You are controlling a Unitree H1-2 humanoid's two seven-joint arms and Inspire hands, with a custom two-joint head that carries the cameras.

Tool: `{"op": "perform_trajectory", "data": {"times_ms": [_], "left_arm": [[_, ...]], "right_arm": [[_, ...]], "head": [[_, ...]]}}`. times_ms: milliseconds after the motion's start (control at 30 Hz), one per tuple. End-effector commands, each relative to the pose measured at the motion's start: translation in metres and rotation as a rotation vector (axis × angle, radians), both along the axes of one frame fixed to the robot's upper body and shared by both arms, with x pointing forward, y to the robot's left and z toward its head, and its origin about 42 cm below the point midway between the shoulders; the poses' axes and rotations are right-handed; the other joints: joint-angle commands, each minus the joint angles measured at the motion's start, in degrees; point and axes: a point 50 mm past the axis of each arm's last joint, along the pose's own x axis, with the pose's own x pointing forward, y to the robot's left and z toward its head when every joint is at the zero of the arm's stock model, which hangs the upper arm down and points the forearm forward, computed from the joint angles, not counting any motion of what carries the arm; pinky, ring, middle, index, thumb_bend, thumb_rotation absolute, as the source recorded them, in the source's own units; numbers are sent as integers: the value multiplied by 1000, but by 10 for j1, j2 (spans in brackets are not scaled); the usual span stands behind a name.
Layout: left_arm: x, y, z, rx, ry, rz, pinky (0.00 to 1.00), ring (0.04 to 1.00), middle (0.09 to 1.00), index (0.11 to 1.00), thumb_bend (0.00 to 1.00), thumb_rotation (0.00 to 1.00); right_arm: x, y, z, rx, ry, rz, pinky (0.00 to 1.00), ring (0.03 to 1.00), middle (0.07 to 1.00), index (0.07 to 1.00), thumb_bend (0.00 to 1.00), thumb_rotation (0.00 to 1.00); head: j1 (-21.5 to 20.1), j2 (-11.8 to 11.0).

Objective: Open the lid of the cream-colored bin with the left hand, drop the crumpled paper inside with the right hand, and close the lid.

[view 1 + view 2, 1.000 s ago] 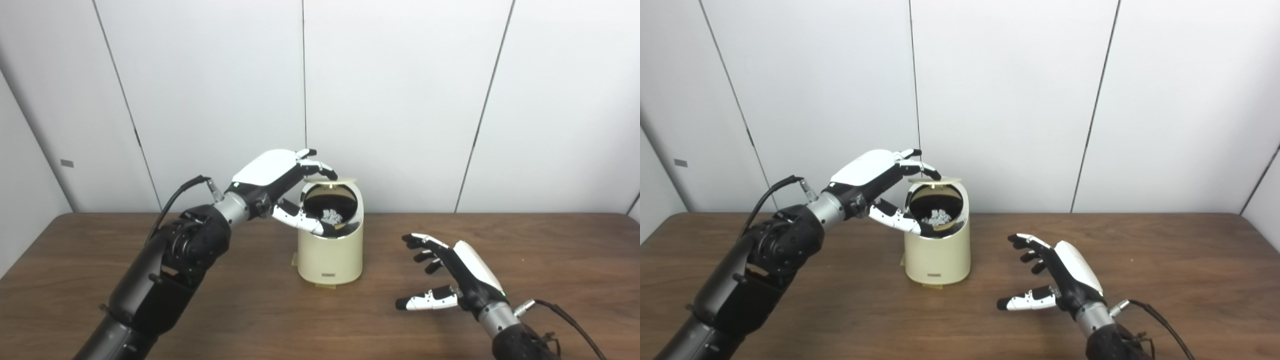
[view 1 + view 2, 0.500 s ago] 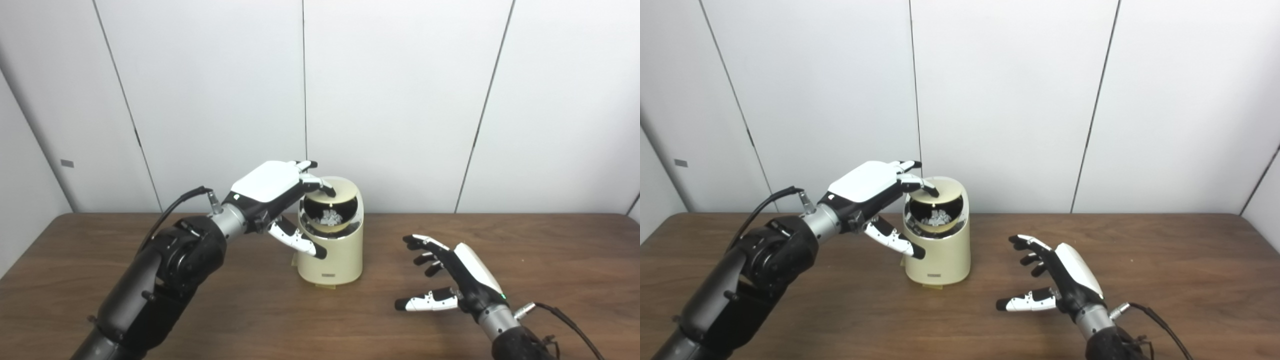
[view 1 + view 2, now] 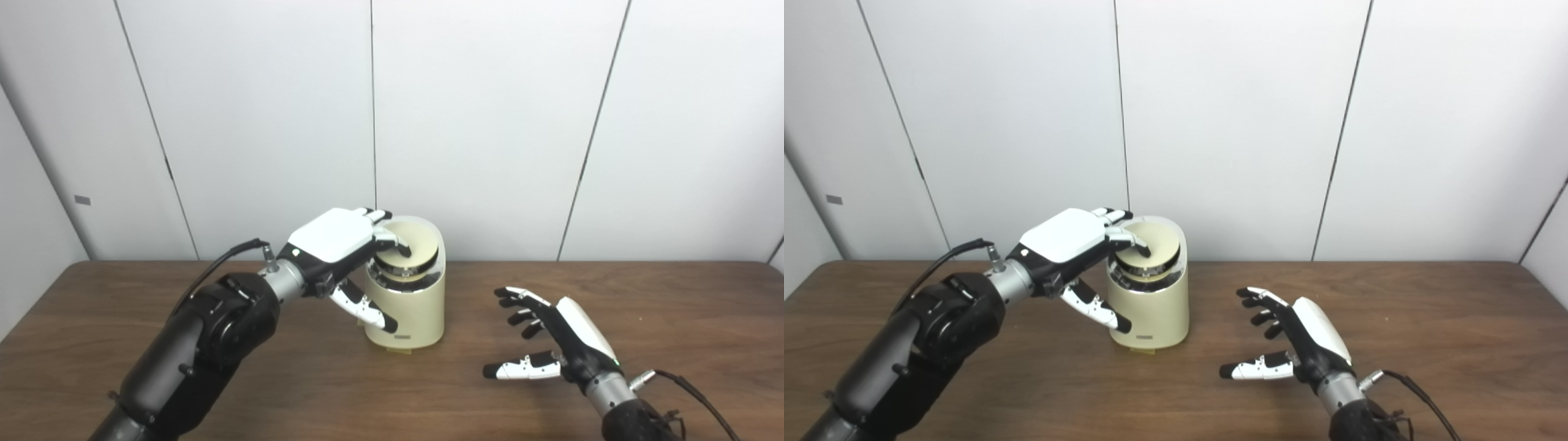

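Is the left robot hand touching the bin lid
Touching. The right eye view shows the left robot hand with its fingertips pressed on the cream lid, no gap visible.

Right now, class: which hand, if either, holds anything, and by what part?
Neither holds anything. The left hand presses fingertips on the bin's lid; the right hand hangs open.

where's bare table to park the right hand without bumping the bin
Bare table runs right of the right hand, and in front of the bin. Crowded left of the bin, where the left hand sits.
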Motion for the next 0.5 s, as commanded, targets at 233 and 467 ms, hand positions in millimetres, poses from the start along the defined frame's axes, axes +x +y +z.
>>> {"op": "perform_trajectory", "data": {"times_ms": [233, 467], "left_arm": [[5, -10, -2, 166, -87, -27, 1000, 974, 813, 805, 1000, 520], [2, -18, -18, 286, -64, -44, 1000, 972, 803, 794, 1000, 552]], "right_arm": [[6, -1, 27, 6, -117, -8, 574, 700, 797, 829, 881, 292], [4, -1, 27, 16, -114, -14, 568, 691, 792, 831, 878, 291]], "head": [[-3, 5], [-7, 10]]}}
